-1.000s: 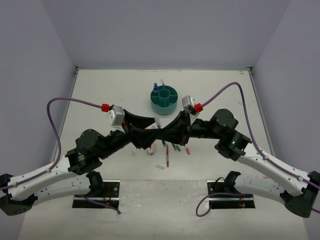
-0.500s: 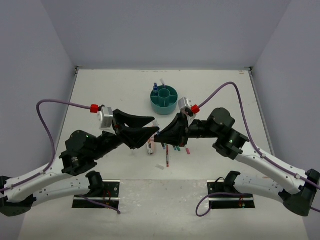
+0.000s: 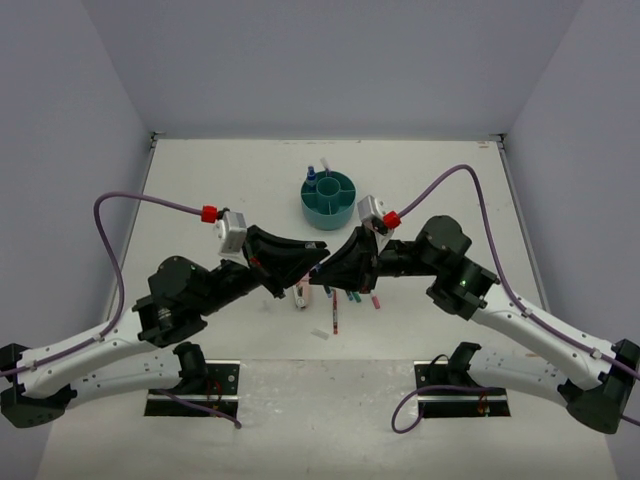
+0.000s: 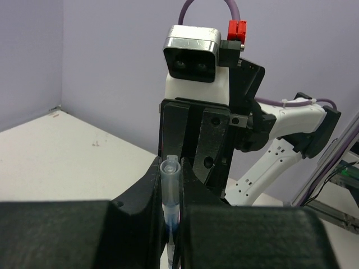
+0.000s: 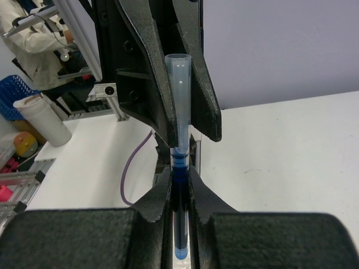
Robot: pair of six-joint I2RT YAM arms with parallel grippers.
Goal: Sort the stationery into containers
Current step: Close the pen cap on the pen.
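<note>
A blue pen with a clear cap (image 4: 170, 178) (image 5: 180, 106) hangs in the air between both grippers, above the loose stationery. My left gripper (image 4: 171, 168) (image 3: 313, 262) is shut on the capped end. My right gripper (image 5: 179, 175) (image 3: 331, 271) is shut on the blue barrel, facing the left one tip to tip. The teal round organiser (image 3: 312, 208) stands behind them, a blue item (image 3: 311, 180) upright in one left compartment. On the table under the grippers lie a red-capped pen (image 3: 334, 314), a green-capped pen (image 3: 352, 294), a pink-capped pen (image 3: 375, 298), a stubby marker (image 3: 300, 297) and a small white eraser (image 3: 320, 334).
Both arms cross the middle of the table and hide part of the stationery pile. Pale lavender walls close the table on the left, right and back. Purple cables (image 3: 150, 200) loop above each wrist.
My left gripper swung back in towards the right gripper and shut on the pen's capped end. The right gripper kept its grip and stayed almost still.
</note>
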